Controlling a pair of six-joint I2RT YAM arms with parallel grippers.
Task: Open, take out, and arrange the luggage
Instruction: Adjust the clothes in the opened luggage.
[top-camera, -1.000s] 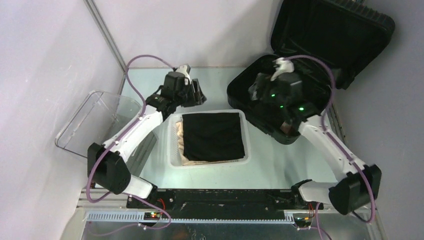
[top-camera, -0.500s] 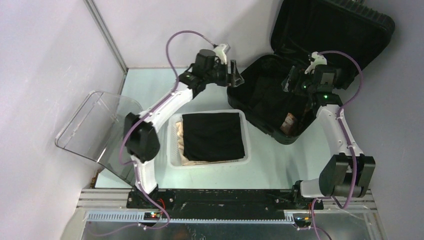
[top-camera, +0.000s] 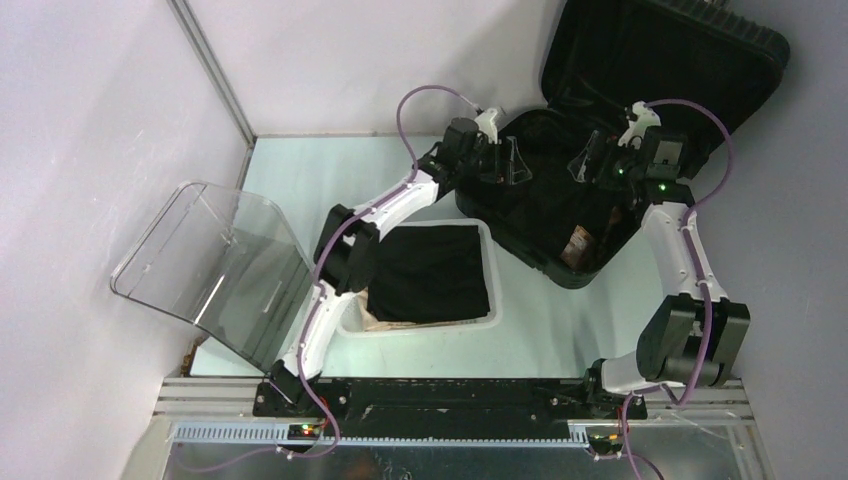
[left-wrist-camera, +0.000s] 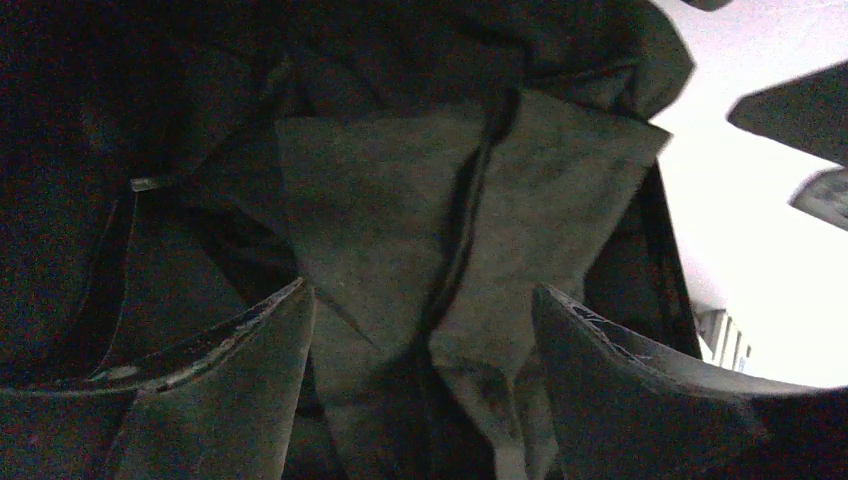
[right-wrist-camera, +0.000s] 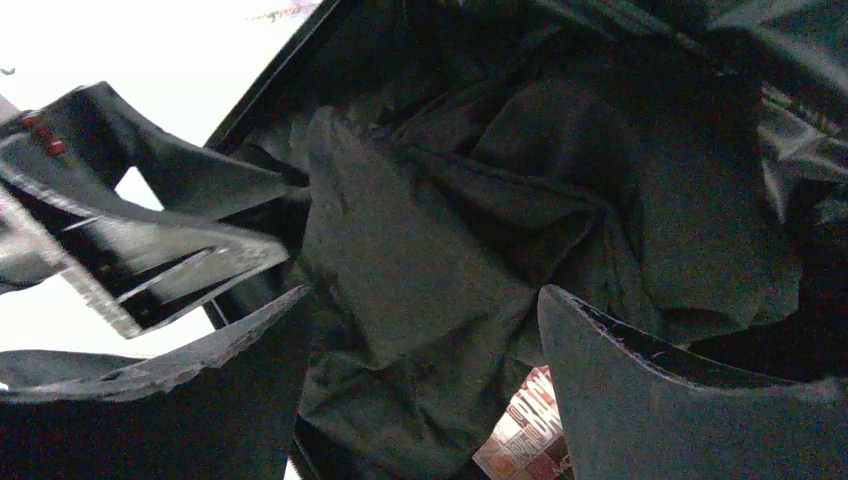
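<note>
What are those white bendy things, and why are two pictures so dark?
They are two robot arms, bolted to a table. One camera looks down from above. Each dark picture comes from a camera on a wrist, looking past that arm's two fingers. The left gripper and right gripper both hang open over the open suitcase, holding nothing. The dark stuff below is crumpled cloth inside it. Nearby sits a white basket with a black garment, and a clear plastic cover.
</note>
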